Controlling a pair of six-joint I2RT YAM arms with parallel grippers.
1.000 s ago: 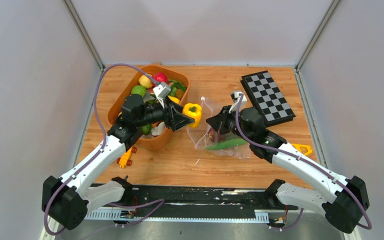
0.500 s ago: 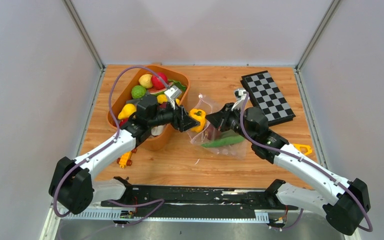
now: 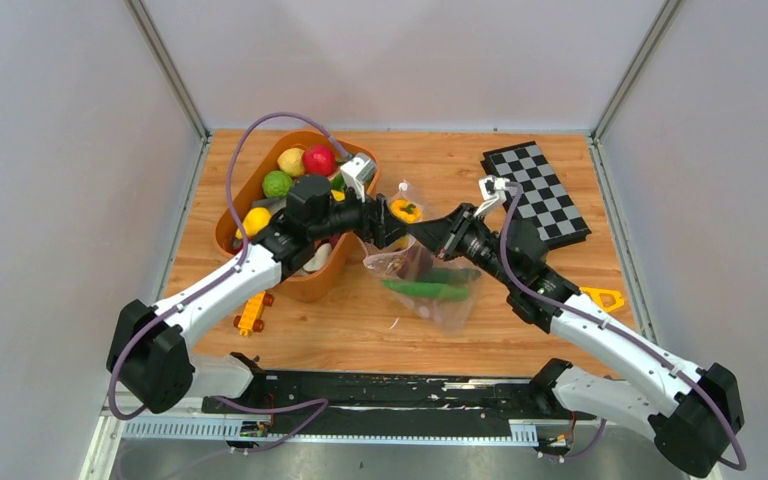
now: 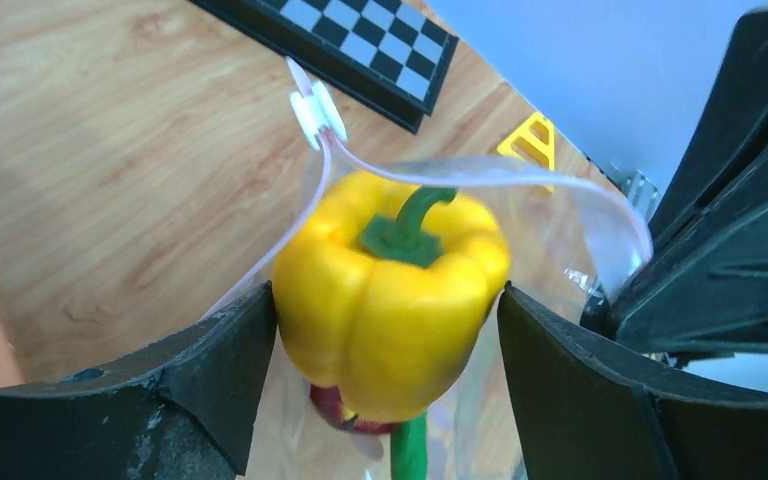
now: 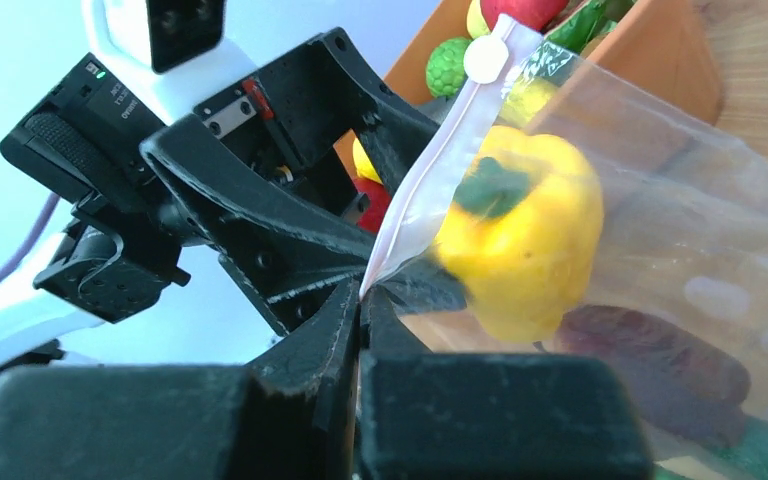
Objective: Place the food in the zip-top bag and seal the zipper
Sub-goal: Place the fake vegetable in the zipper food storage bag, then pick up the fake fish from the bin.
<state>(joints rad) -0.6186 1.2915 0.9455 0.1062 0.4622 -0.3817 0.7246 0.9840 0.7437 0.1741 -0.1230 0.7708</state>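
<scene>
A second ago my left arm was next to the orange tub [image 3: 228, 215] in the upper left, and the pepper was still outside the bag. Now that arm has reached toward the middle of the picture and meets my right arm there. The zip-top bag [image 3: 430, 290] has slid a bit to the left on the wooden table [image 3: 340, 320], and its mouth is pulled up higher than before. The bag is clear and crinkly, with its bottom resting on the table in the middle of the top view. My right gripper [image 5: 360, 300] is squeezed tight on the zipper [image 5: 430, 170], holding that edge up in the air. My left gripper [image 3: 397, 218] has its two fingers spread wide, and they touch the yellow pepper [image 4: 390, 300] on both sides. The pepper is shiny, has a green stem, and sits just inside the open mouth of the bag. Lower in the bag I see a green cucumber [image 3: 422, 290] lying flat and a dark red piece [image 5: 650, 360]. A small white slider [image 4: 312, 110] sits at the far end of the zipper.
</scene>
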